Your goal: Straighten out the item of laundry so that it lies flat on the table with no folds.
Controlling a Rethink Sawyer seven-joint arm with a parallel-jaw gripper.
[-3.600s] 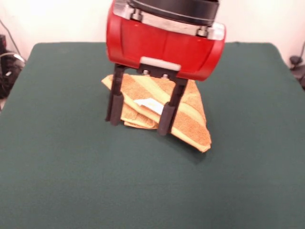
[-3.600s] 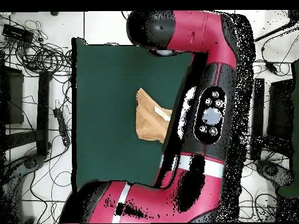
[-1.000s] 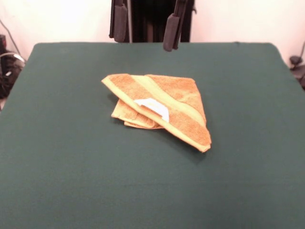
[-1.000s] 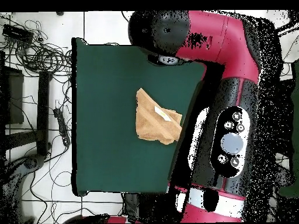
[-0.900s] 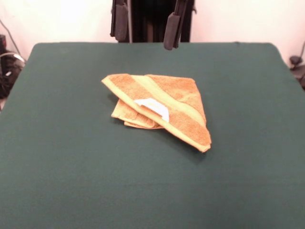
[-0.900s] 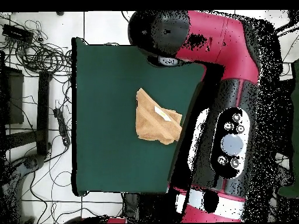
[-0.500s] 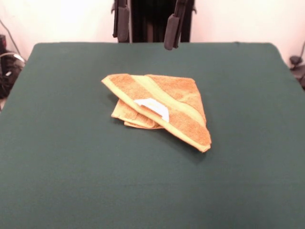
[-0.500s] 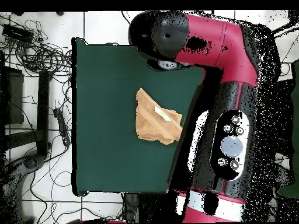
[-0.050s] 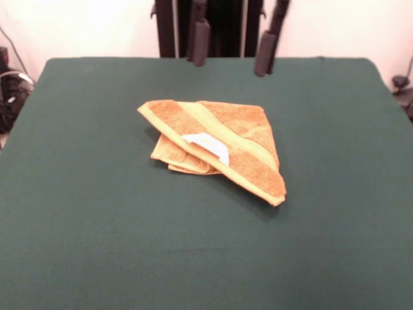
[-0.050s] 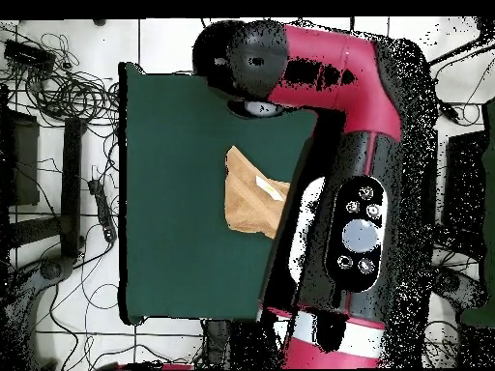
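Note:
The item of laundry (image 9: 216,148) is an orange-tan towel lying folded in overlapping layers near the middle of the green table (image 9: 97,226). A paler yellowish band runs across it and a white label (image 9: 208,143) shows on top. My gripper (image 9: 232,50) hangs high above the table's near side, in front of the towel and apart from it, open with nothing between its dark fingers (image 9: 201,42). In the overhead view the towel (image 10: 249,198) lies on the table (image 10: 174,145), and the red arm (image 10: 358,145) hides its right edge.
Tangled cables (image 10: 58,87) and dark equipment lie on the floor beside the table's left edge in the overhead view. In the front view, dark gear (image 9: 8,90) stands off the table's left side and a small dark object (image 9: 403,87) off its right.
The gripper has shifted right in the front view, still raised and open. In the overhead view the arm has swung left, now covering the towel's right edge. The towel has not moved.

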